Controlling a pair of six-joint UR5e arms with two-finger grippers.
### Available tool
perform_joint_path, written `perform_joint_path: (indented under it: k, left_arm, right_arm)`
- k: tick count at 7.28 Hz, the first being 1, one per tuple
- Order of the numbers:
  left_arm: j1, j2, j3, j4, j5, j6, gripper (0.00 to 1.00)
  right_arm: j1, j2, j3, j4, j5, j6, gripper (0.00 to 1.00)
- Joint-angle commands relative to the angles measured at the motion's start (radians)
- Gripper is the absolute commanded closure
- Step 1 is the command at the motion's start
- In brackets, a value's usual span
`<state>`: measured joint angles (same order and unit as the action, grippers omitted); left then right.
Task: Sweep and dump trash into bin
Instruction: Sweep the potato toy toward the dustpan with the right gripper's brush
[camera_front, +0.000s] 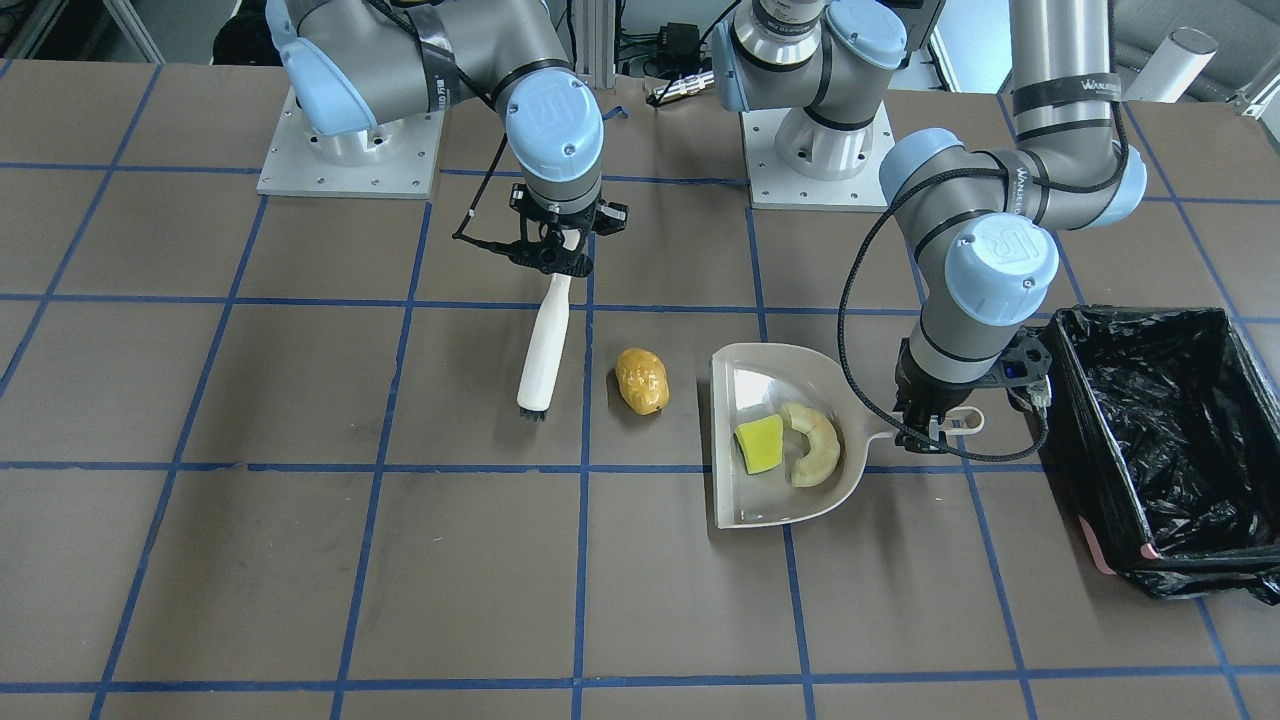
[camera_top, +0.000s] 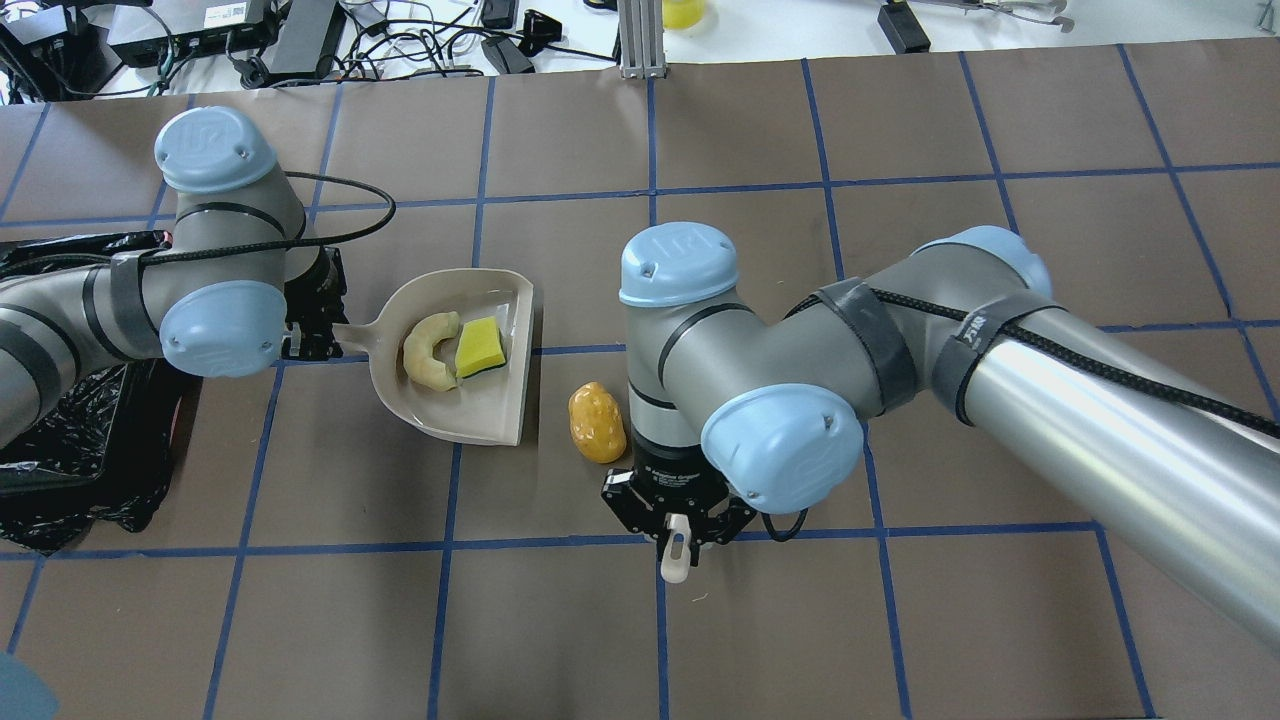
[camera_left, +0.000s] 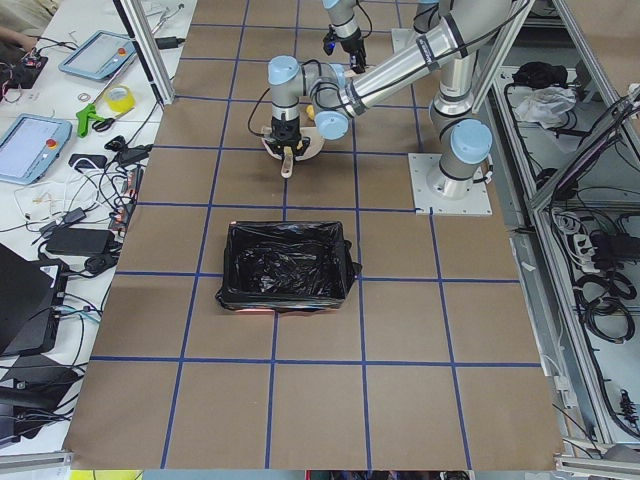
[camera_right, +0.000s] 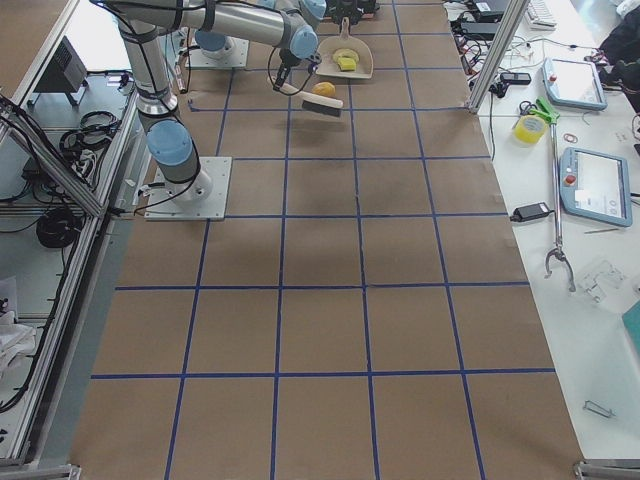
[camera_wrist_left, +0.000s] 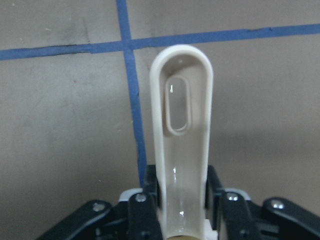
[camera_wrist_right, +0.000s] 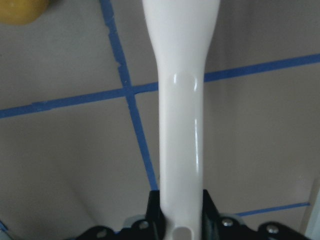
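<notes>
The golden-brown potato-like lump (camera_front: 641, 381) lies on the table between the brush and the dustpan mouth. The yellow sponge wedge (camera_front: 760, 443) and the tan croissant-like piece (camera_front: 815, 445) lie inside the beige dustpan (camera_front: 760, 500). My left gripper (camera_front: 925, 432) is shut on the dustpan's handle (camera_wrist_left: 182, 130), and the pan is held just above the table. My right gripper (camera_front: 556, 255) is shut on a white brush (camera_front: 545, 345) whose dark bristles (camera_front: 531, 410) point down beside the lump. The black-lined bin (camera_front: 1160, 440) stands just beyond the left gripper, with a pink edge at one corner.
The table is brown with blue tape grid lines. Both arm bases (camera_front: 350, 150) are bolted at the robot's side. Cables and electronics (camera_top: 300, 40) lie past the far table edge. The bin also shows in the overhead view (camera_top: 60, 470), behind the left arm.
</notes>
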<state>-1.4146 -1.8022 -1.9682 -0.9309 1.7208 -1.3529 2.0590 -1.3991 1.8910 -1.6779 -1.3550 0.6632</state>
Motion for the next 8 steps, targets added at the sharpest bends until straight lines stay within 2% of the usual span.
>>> perform_joint_path:
  k: [1,5,8]
  left_arm:
    - [0.000,0.029,-0.056,0.004,0.000,-0.008,1.00]
    - [-0.001,0.004,-0.041,0.012,0.060,-0.061,1.00]
    - [-0.013,0.000,-0.043,0.061,0.059,-0.066,1.00]
  right_arm:
    - [0.049,0.051,0.003,-0.075,0.025,0.173,1.00]
    - [0.139,0.182,-0.036,-0.245,0.019,0.280,1.00]
    - [0.176,0.312,-0.201,-0.247,0.022,0.296,1.00]
